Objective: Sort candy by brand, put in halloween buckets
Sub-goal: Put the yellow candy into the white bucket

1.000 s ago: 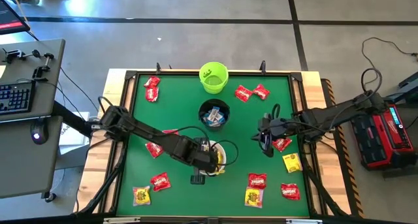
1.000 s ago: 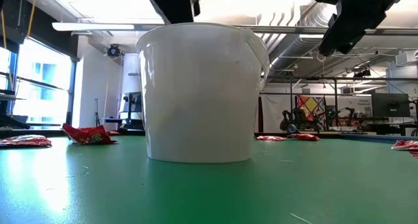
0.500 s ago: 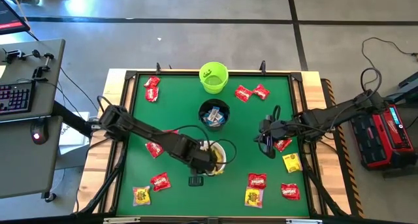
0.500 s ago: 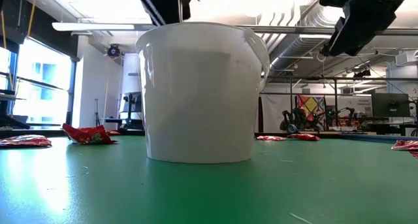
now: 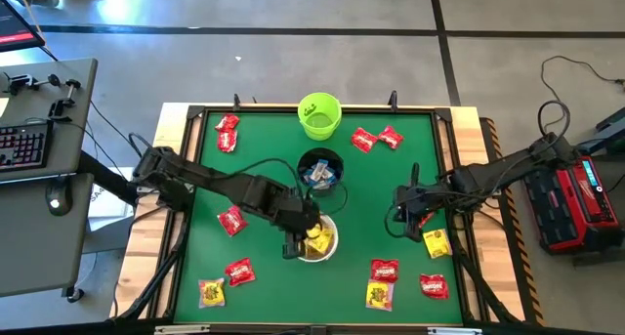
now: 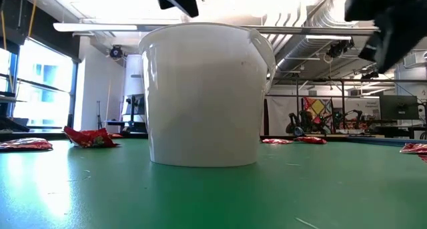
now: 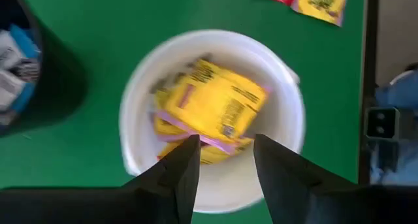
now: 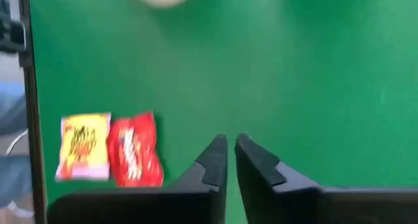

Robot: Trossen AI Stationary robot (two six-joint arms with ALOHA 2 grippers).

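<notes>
Green felt-like table (image 5: 371,193), flat and matte, is carrying everything. Left gripper (image 7: 222,160) is hanging directly over the white bucket (image 7: 287,113), fingers apart and empty; a glossy yellow packet (image 7: 212,103) is lying just beyond the fingertips inside that round, smooth-walled pail, likely just let go there with others of its brand. Black bucket (image 5: 320,169), near the fingers' far side, is holding blue-and-white packets (image 5: 318,175). Lime bucket (image 5: 319,115) is standing well beyond. Right gripper (image 8: 230,160) is hovering over bare table, fingers nearly together, gripping nothing; a crinkled red packet (image 8: 134,150) and a yellow one (image 8: 83,145) are lying side by side, touching, off to one side of its fingers.
</notes>
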